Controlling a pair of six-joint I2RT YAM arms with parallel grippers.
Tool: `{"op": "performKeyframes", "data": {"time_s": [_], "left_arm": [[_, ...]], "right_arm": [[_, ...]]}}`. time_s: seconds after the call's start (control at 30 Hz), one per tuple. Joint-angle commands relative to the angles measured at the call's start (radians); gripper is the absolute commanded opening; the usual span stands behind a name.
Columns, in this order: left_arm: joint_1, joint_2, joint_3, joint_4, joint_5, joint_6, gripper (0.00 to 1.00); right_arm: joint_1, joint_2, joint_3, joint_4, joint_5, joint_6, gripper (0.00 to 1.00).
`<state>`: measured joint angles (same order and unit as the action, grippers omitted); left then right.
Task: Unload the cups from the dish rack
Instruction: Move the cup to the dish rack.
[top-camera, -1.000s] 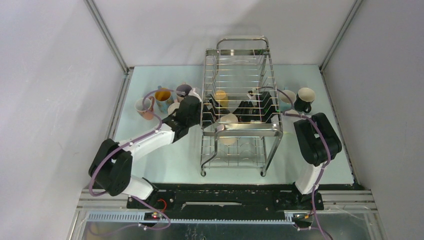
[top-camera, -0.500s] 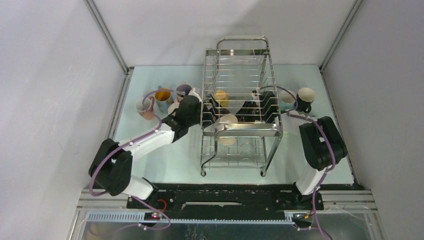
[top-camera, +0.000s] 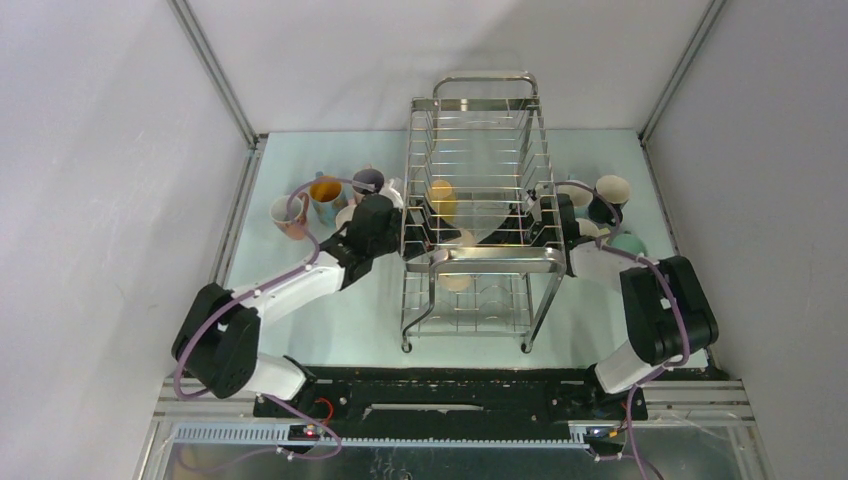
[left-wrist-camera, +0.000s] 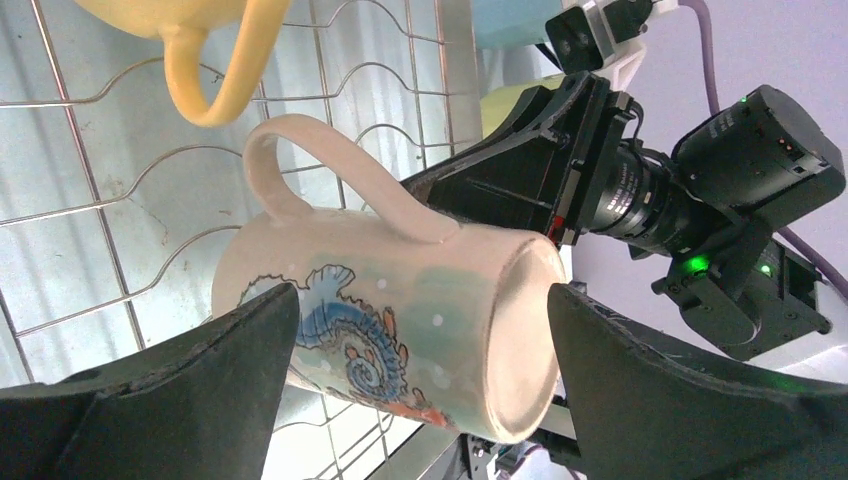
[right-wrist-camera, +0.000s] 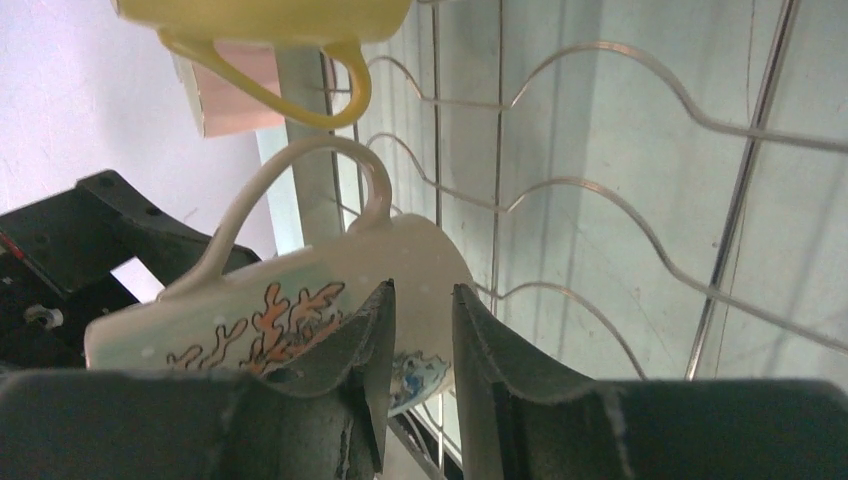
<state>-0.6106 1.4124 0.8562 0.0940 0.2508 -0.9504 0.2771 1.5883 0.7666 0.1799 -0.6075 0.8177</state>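
Observation:
The chrome dish rack (top-camera: 495, 262) stands mid-table. On its lower tier a cream cup (left-wrist-camera: 400, 300) painted with a seahorse lies on its side, handle up. My left gripper (left-wrist-camera: 415, 350) is open, one finger at each end of that cup, reaching in from the rack's left side (top-camera: 408, 222). A yellow cup (left-wrist-camera: 200, 60) sits just beyond it. My right gripper (right-wrist-camera: 420, 330) reaches in from the rack's right side (top-camera: 540, 215), its jaws a narrow gap apart with nothing between them. The cream cup (right-wrist-camera: 300, 300) lies beyond its tips.
Several cups (top-camera: 325, 195) stand on the table left of the rack. Right of it stand a cream cup (top-camera: 575, 195), a black one (top-camera: 608, 195) and a pale green one (top-camera: 628, 243). The right wrist's body (left-wrist-camera: 700, 190) faces the left gripper through the rack wires (left-wrist-camera: 100, 200).
The right arm has drawn its gripper back a little toward the rack's right side, its elbow swinging nearer. The pale green cup now shows. The left arm has barely moved.

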Motion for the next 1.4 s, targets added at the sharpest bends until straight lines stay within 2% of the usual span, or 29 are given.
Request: {"op": "performKeyframes", "data": {"time_s": [0.0, 0.2, 0.37, 0.7, 1.13, 1.37], "left_arm": [[0.008, -0.079, -0.024, 0.001, 0.017, 0.050, 1.00], [0.008, -0.115, -0.037, -0.084, -0.041, 0.065, 1.00], [0.004, -0.129, -0.068, -0.085, -0.051, 0.046, 0.96], [-0.023, -0.194, -0.119, -0.056, -0.045, 0.010, 0.95], [-0.063, -0.233, -0.182, -0.037, -0.126, -0.116, 0.76], [-0.068, -0.315, -0.240, -0.066, -0.243, -0.172, 0.73]], "right_arm": [[0.002, -0.078, -0.024, 0.028, -0.019, -0.002, 0.35], [0.017, -0.109, -0.035, 0.027, -0.024, -0.002, 0.36], [0.039, -0.100, -0.035, 0.052, -0.024, 0.022, 0.36], [0.072, -0.080, -0.033, 0.093, -0.026, 0.047, 0.36], [0.108, -0.010, 0.042, 0.075, -0.026, 0.030, 0.36], [0.123, 0.043, 0.086, 0.079, -0.046, 0.014, 0.36]]}}
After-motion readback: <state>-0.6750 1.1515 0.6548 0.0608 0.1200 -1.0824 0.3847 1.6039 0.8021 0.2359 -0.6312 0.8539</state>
